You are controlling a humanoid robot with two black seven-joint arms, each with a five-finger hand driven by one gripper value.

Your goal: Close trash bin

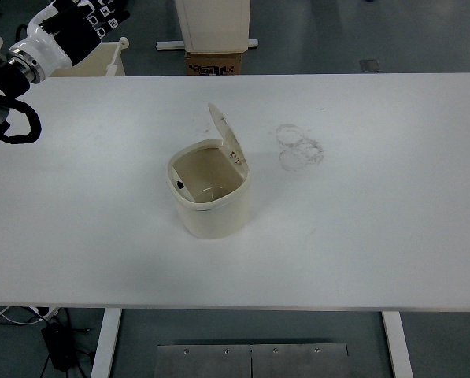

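Observation:
A cream trash bin [209, 193] stands upright near the middle of the white table [360, 236]. Its lid [227, 135] is swung up and stands open at the bin's far right rim, so the hollow inside shows. My left hand [77, 27] is at the picture's top left corner, beyond the table's far left edge and well away from the bin. Its fingers are spread and hold nothing. The right arm is out of view.
Faint ring marks [300, 146] stain the table to the right of the bin. Behind the table stand a white cabinet [213, 24], a cardboard box [214, 62] and a pale chair [101, 59] at the far left.

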